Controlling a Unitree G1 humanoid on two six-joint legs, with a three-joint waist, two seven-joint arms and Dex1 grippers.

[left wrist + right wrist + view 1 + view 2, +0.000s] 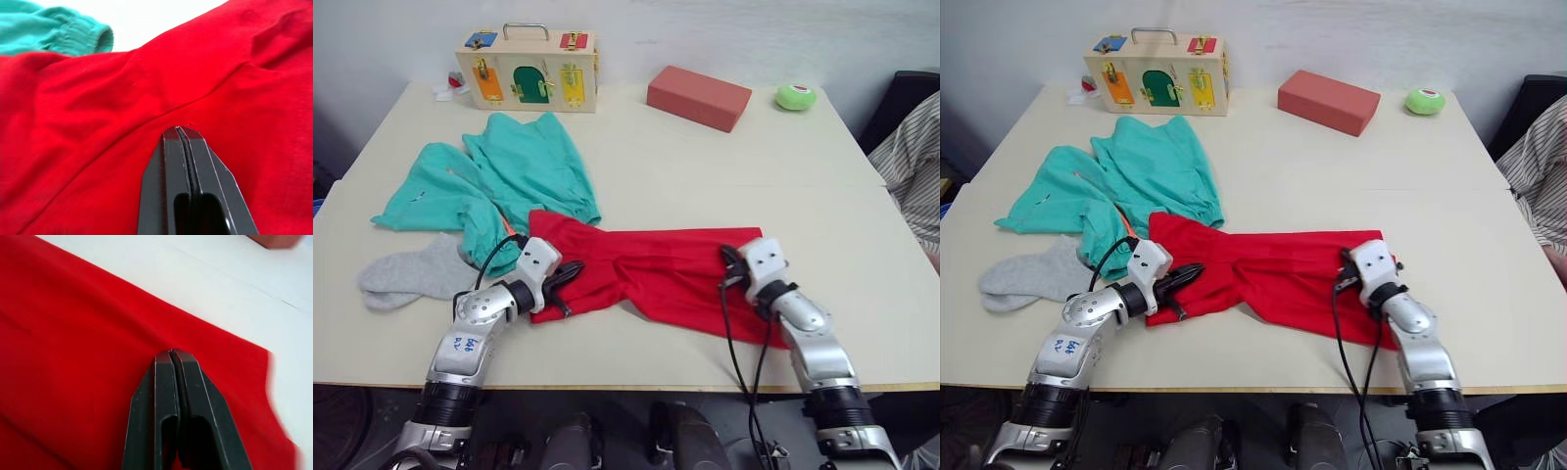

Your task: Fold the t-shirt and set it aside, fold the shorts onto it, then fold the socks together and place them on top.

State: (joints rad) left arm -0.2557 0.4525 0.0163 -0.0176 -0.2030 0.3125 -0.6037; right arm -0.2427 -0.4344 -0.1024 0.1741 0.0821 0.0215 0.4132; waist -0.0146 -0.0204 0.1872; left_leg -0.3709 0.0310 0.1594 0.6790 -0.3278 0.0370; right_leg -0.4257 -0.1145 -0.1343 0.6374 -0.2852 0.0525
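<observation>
Both grippers, left (570, 275) and right (728, 258), rest with fingers pressed together on the t-shirt (656, 269); no readable writing.

Red t-shirt (656, 269), teal shorts (509, 181), grey socks (411, 274)

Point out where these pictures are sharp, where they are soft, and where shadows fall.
Left eye view: even, soft light, no glare; the t-shirt and shorts are sharp, and the left pincer casts only a faint shadow. Left wrist view: the shut fingers are crisp, the red folds soft, the teal cuff blurred. Right wrist view: the fingers are sharp; the red cloth's edge on the table is smeared.
</observation>
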